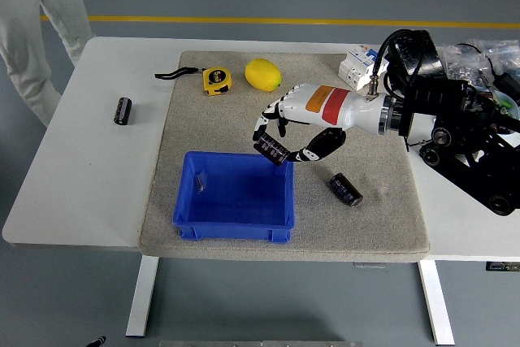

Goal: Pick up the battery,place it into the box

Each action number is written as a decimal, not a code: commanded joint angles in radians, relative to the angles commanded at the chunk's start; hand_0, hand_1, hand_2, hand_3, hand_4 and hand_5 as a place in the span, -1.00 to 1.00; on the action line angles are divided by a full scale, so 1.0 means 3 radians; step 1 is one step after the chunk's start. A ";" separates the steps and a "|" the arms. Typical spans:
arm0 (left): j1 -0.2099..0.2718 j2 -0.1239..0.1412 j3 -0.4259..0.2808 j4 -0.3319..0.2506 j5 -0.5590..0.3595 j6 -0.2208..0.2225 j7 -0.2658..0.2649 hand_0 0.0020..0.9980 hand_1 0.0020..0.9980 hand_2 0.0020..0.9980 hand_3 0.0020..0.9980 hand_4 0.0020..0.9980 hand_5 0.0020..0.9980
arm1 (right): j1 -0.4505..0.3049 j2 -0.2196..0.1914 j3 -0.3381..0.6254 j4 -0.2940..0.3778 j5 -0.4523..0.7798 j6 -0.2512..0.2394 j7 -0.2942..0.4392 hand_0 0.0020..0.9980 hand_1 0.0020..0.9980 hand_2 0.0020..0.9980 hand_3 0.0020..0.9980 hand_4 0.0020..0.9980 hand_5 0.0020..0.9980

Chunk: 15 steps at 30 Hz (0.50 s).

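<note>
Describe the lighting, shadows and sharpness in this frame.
Head view: even, diffuse light with no harsh glare; the blue box casts only a soft shadow on the grey mat. The right hand and the battery it holds look slightly soft, while the yellow tape measure and the loose battery on the mat are crisp.

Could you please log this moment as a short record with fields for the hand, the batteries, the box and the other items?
right hand: shut on held battery, above the box's far right corner
left hand: only a dark fingertip in view, at the bottom left edge
box: blue, on the grey mat
loose battery: lying on the mat right of the box
far battery: on the bare table, left of the mat
other items: tape measure, lemon, breaker
person: standing at the far left
</note>
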State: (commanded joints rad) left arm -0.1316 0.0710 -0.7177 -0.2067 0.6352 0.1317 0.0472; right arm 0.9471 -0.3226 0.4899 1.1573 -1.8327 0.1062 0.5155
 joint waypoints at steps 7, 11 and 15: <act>-0.0008 0.0007 -0.0008 -0.0004 0.0012 0.0007 0.0003 0.55 0.62 0.68 0.31 0.50 0.22 | 0.0090 0.0163 -0.0171 -0.0005 -0.0004 -0.0001 -0.0037 -0.02 -0.13 -0.06 -0.09 0.14 -1.00; -0.0010 0.0009 -0.0015 -0.0005 0.0019 0.0010 0.0004 0.54 0.62 0.68 0.31 0.50 0.22 | 0.0117 0.0214 -0.0249 -0.0007 -0.0018 0.0012 -0.0064 0.02 0.00 0.08 0.43 0.35 -1.00; -0.0011 0.0009 -0.0017 -0.0007 0.0025 0.0011 0.0009 0.54 0.62 0.68 0.31 0.50 0.22 | 0.0128 0.0258 -0.0326 -0.0014 -0.0039 0.0027 -0.0085 0.02 0.00 0.08 0.43 0.35 -1.00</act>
State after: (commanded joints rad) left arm -0.1348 0.0738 -0.7228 -0.2089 0.6427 0.1351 0.0498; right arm 0.9854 -0.2450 0.3922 1.1532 -1.8443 0.1143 0.4901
